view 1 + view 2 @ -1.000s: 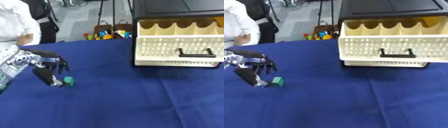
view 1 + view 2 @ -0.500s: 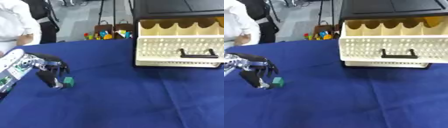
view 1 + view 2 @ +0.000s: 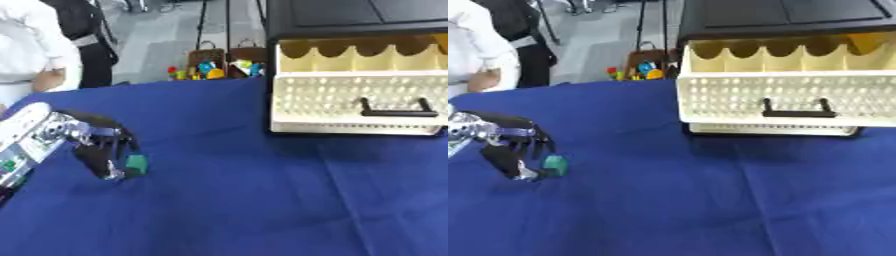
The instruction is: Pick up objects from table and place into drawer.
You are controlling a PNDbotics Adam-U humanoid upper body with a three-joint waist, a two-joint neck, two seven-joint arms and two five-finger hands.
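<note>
The green block is located at the near left of the blue table, well apart from the drawer, which stands pulled open at the far right. The left hand is curled downward about the block, which is still loose between thumb and fingers. The pick-up step is judged to be still under way. A grasp and lift, then a carry rightward to the open drawer, is called for next. The right hand is not seen.

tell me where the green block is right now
The green block sits on the blue table at the left of the left eye view, at the left hand's fingertips, far from the drawer.
</note>
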